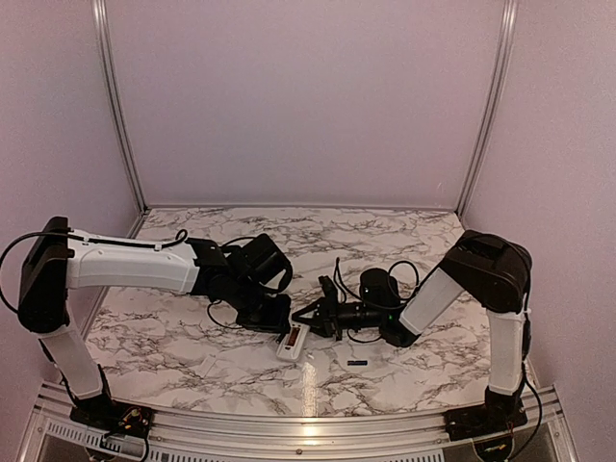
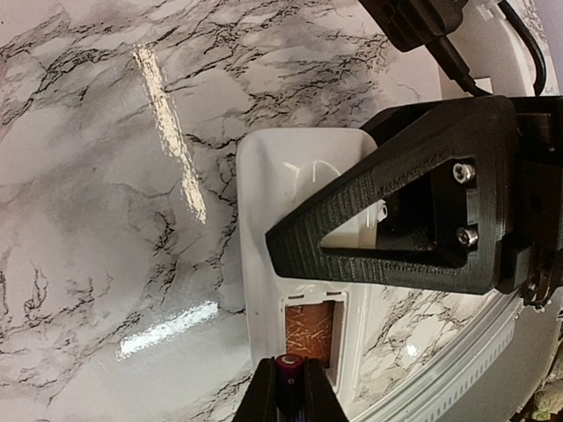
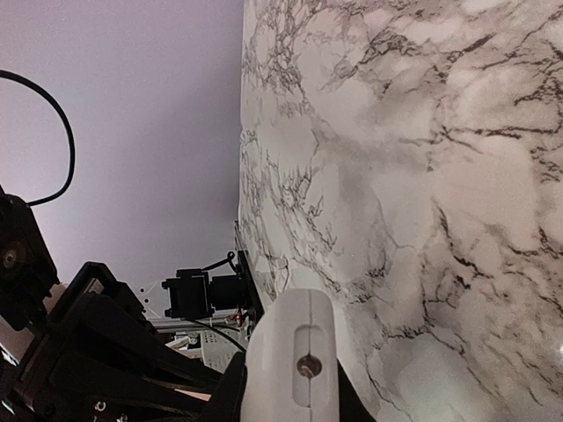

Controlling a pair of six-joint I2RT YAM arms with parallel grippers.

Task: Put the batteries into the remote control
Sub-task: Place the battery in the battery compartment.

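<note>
The white remote control (image 2: pixel 264 202) is held back up above the marble, its open battery compartment (image 2: pixel 310 327) showing an orange-brown floor. My left gripper (image 2: pixel 290 367) is shut on a dark battery (image 2: pixel 291 387), whose tip hovers just short of the compartment's near edge. My right gripper (image 3: pixel 295 396) is shut on the remote's rounded end (image 3: pixel 299 334); one of its black fingers (image 2: pixel 396 220) crosses the remote in the left wrist view. From above, both grippers (image 1: pixel 274 320) (image 1: pixel 313 322) meet over the remote (image 1: pixel 293 342). A second battery (image 1: pixel 357 363) lies on the table to the right.
The marble tabletop (image 1: pixel 192 346) is walled in by pale panels on three sides. Cables loop from both wrists above the remote. The table's metal front rail (image 1: pixel 289 423) runs between the arm bases.
</note>
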